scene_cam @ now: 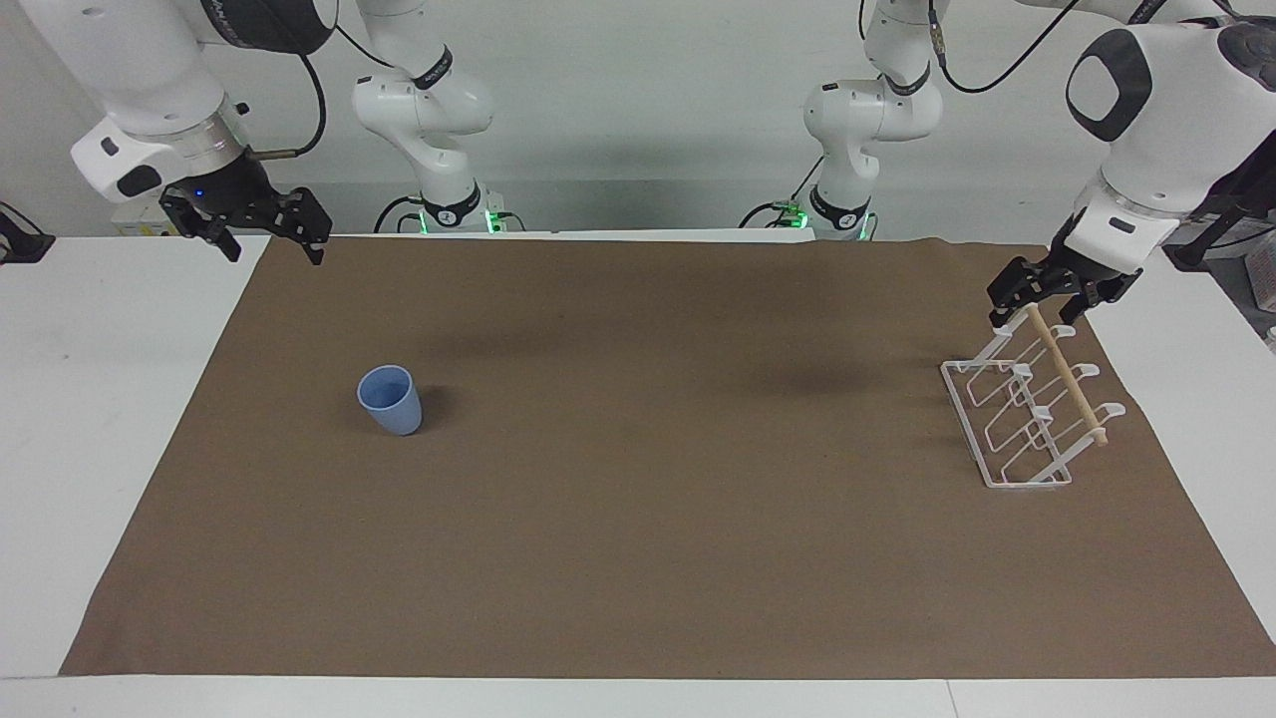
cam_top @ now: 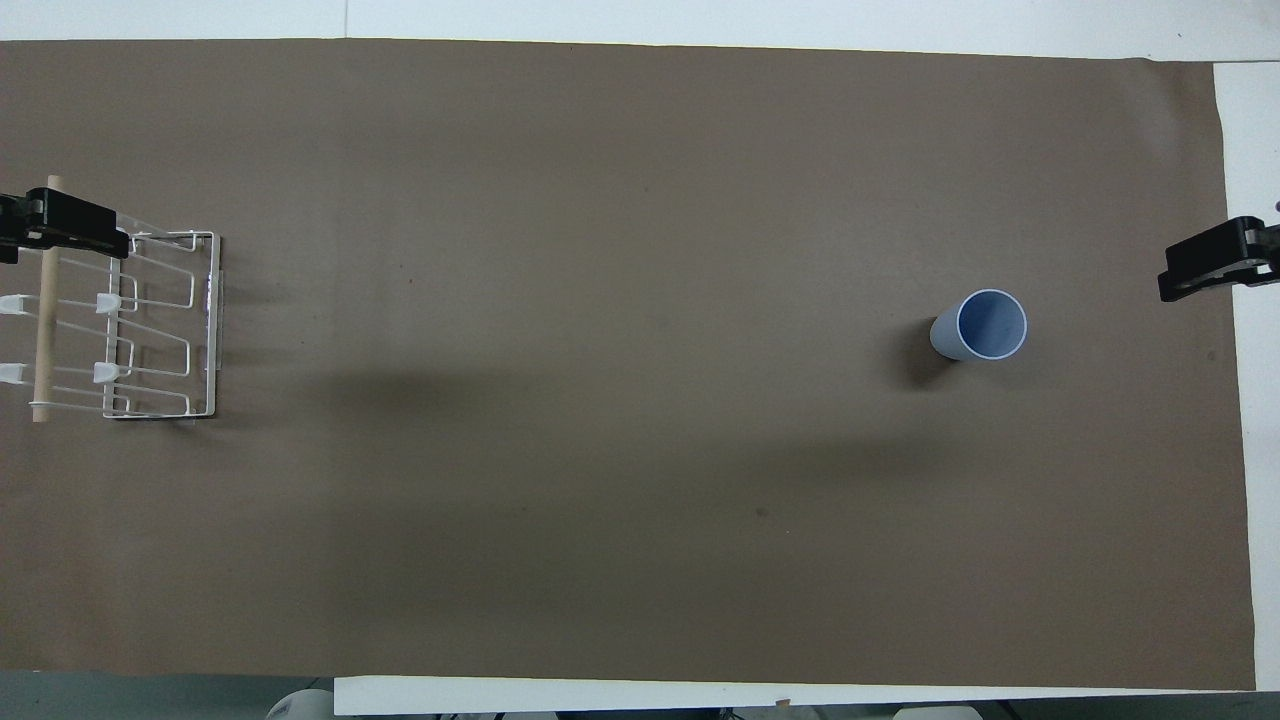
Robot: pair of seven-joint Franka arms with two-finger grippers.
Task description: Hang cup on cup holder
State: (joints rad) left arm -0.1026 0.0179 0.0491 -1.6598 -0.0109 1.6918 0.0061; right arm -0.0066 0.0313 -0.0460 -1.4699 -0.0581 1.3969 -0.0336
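The counter [scene_cam: 120,419] carries a mat [scene_cam: 638,519] that covers most of its top. The cup [scene_cam: 391,400] stands upright on the mat toward the right arm's end. The cup holder [scene_cam: 1027,409] stands on the mat toward the left arm's end, well apart from the cup, its dowel [scene_cam: 1069,377] across the top. The left gripper [scene_cam: 1042,299] hangs over the dowel's end farthest from the robots. The right gripper [scene_cam: 271,239] hangs over the mat's edge at the right arm's end, jaws apart.

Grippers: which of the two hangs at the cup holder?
The left gripper, jaws open over the wooden dowel of the cup holder. The right gripper hangs over the cloth's edge, away from both holder and cup.
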